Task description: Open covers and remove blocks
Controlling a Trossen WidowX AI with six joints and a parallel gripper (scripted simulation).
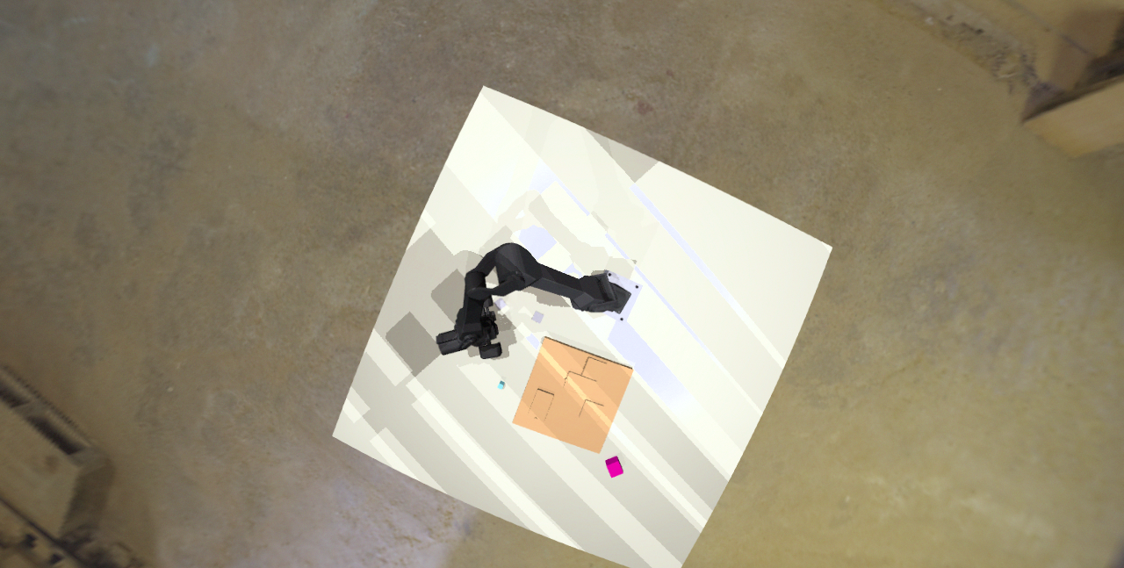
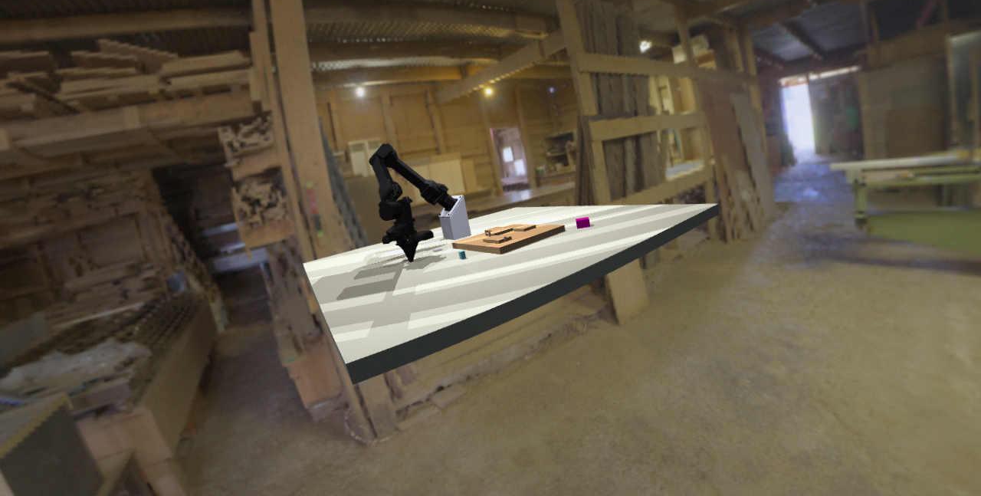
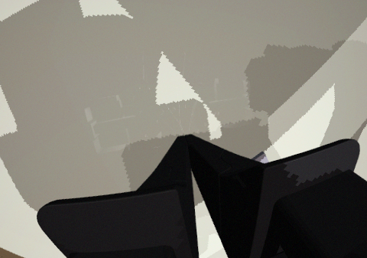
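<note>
The orange puzzle board [image 1: 580, 434] [image 2: 510, 244] lies on the white table [image 1: 707, 250] [image 2: 480, 287], with several flat covers [image 1: 591, 372] [image 2: 503, 233] on its top; I cannot tell how each one stands. A magenta block [image 1: 614, 467] [image 2: 582, 221] rests on the table beyond the board's far corner. A small cyan block [image 1: 500, 385] [image 2: 462, 254] rests on the table just left of the board. My gripper [image 1: 475, 346] [image 2: 411, 256] [image 3: 185, 142] is shut and empty, pointing down close over bare table left of the board's near corner.
The arm's pale base block [image 2: 454, 221] stands just behind the board. The table's left edge is close to the gripper. Around the table is a dirt floor with timber posts and stacked wood.
</note>
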